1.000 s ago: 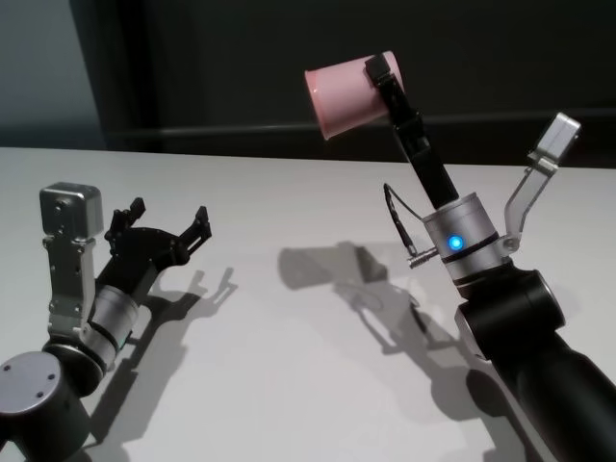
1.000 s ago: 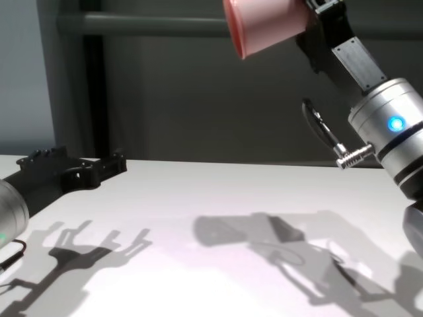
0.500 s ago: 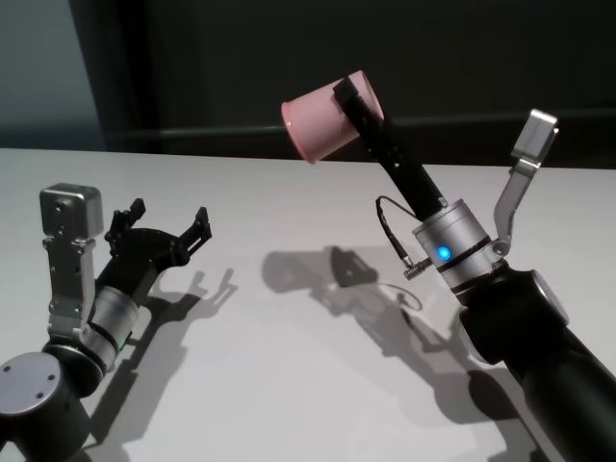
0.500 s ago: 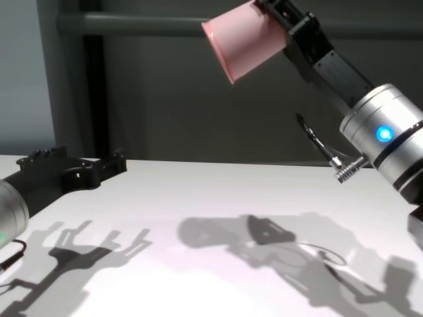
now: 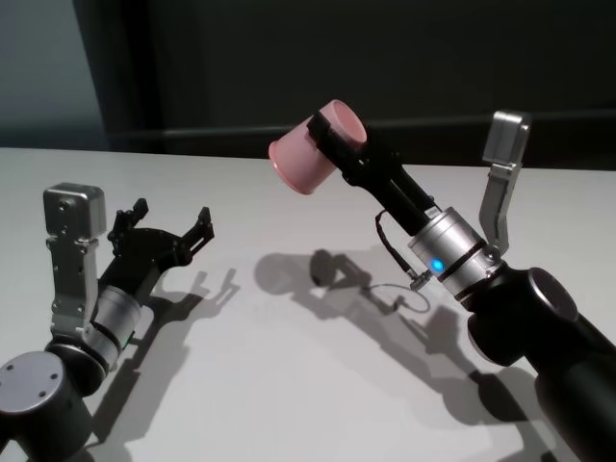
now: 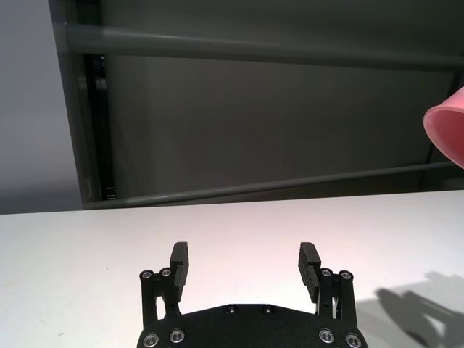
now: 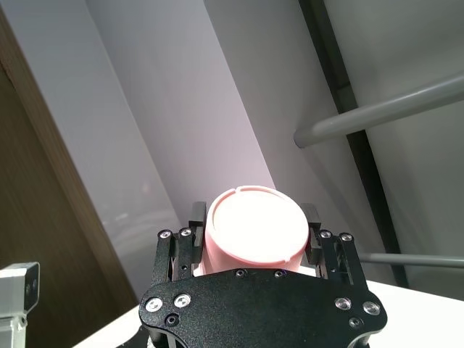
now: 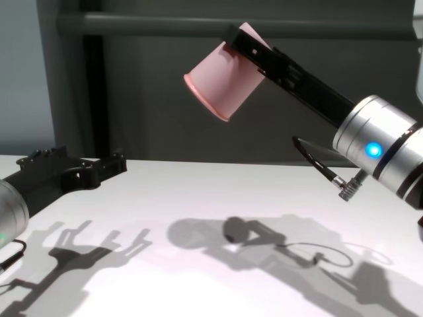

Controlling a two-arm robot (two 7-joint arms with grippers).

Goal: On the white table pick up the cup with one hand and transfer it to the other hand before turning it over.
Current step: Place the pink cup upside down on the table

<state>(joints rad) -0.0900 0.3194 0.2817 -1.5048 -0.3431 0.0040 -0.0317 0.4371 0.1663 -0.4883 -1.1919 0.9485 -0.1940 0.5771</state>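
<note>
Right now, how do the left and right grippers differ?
The right gripper is shut on the pink cup, held high above the white table; the left gripper is open and holds nothing. The right reaches toward the left side, cup mouth tilted down-left; the left sits low near the tabletop. Both are black, on silver wrists.

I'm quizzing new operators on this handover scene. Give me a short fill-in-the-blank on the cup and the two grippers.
1. The pink cup is held by the ____ gripper.
2. The left gripper has its jaws ____.
3. The cup is in the air, ____ the white table.
4. The cup's ____ faces the right wrist camera.

Missing words: right; open; above; base
</note>
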